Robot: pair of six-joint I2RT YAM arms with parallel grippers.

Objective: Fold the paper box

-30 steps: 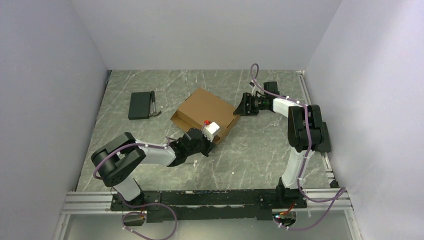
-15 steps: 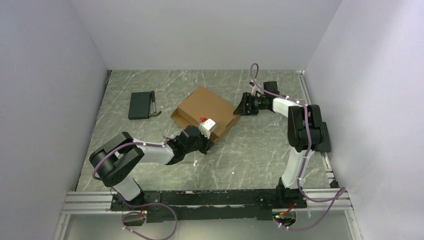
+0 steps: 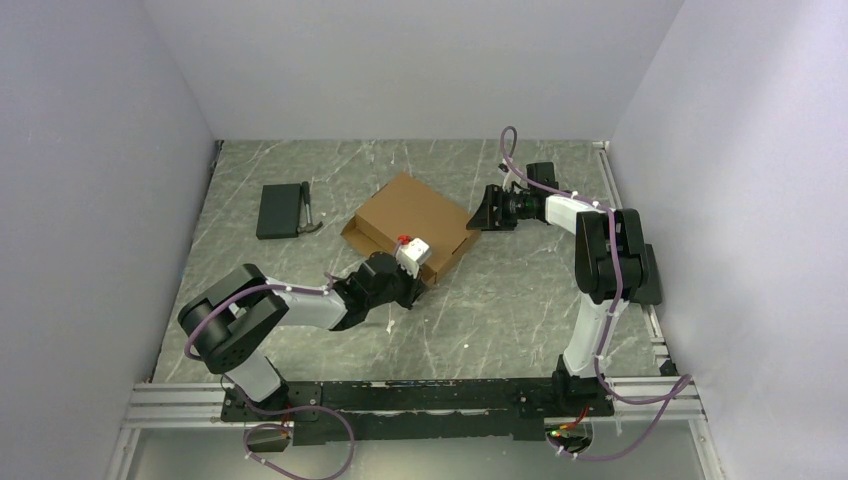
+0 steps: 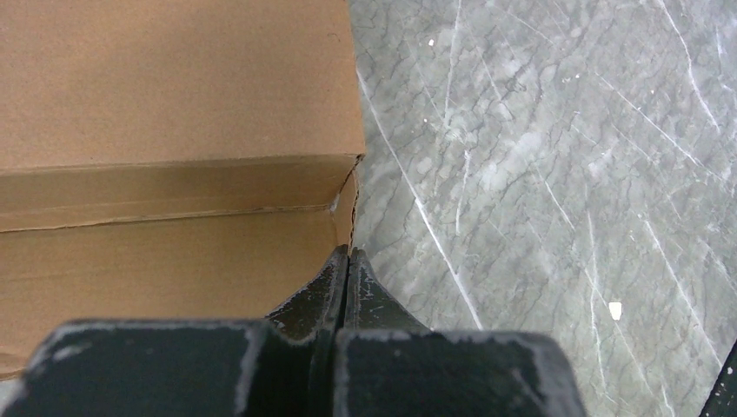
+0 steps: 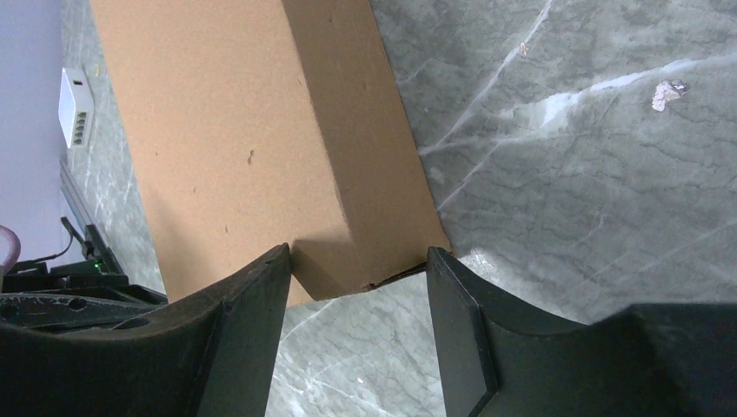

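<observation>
The paper box (image 3: pixel 410 215) lies flat on the grey marbled surface (image 3: pixel 500 300) in the middle of the top view, turned diagonally. At its lower corner the left pincer (image 4: pixel 348 261) is clenched tight on the box's thin cardboard edge. At its right corner the right pincer (image 5: pixel 358 261) stands spread, its fingers straddling that corner; whether they squeeze it I cannot tell. A flat black case (image 3: pixel 279 210) lies well apart, toward the upper left.
</observation>
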